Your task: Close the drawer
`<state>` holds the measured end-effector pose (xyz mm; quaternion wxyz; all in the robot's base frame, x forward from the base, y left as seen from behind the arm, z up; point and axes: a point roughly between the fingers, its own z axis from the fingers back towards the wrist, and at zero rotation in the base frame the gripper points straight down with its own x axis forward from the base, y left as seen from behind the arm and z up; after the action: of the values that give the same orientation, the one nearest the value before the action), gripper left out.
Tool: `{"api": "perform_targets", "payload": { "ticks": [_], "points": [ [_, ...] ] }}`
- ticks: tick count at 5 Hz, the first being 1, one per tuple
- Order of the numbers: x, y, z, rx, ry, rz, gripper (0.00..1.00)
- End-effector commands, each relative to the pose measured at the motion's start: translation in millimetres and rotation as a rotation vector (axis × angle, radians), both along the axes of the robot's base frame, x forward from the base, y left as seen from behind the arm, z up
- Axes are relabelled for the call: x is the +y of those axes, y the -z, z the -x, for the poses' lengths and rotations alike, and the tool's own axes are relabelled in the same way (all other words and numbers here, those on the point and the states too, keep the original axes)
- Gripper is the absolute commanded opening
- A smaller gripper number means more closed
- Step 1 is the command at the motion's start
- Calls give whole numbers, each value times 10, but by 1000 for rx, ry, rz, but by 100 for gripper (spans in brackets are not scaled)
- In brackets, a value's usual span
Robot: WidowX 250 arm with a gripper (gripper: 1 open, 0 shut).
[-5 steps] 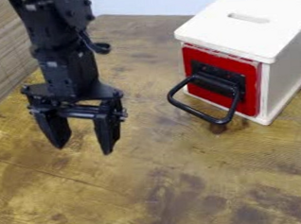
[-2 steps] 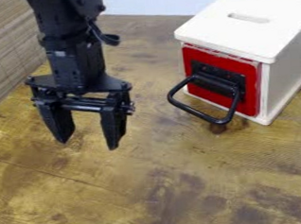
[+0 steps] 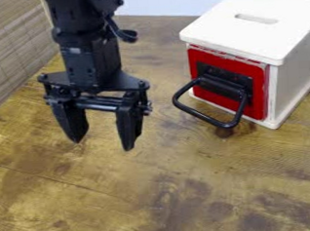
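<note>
Jaws (image 3: pixel 101 135) hanging open over the counter, drawer (image 3: pixel 226 81) off to the right of the picture.

So the black jaws are spread wide with nothing between them, both fingers pointing down toward the brown, blotchy wood counter (image 3: pixel 169 190), and the arm (image 3: pixel 89 53) comes down from the top of the picture on the left side. They're well apart from the drawer, not touching it. Its big black loop handle (image 3: pixel 184 105) sticks out from the red front toward the jaws' side, and the drawer sits in the front of a white cabinet (image 3: pixel 293 76) with a slot (image 3: pixel 255 18) in its top. Behind the arm on the left there's a tan slatted panel (image 3: pixel 14 42), and further back a pale wall (image 3: pixel 178 0).
</note>
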<state>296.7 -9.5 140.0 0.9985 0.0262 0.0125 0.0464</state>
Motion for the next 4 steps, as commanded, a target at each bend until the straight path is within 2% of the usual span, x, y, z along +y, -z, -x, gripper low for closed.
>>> {"api": "perform_targets", "payload": {
  "ticks": [1,2,3,4],
  "points": [
    [65,-144,37,-68,31,0,100],
    [167,-105,61,-77,52,0,100],
    [275,-120,-23,-83,1,12,100],
    [244,-129,-80,-73,-25,7,100]
  ]
}}
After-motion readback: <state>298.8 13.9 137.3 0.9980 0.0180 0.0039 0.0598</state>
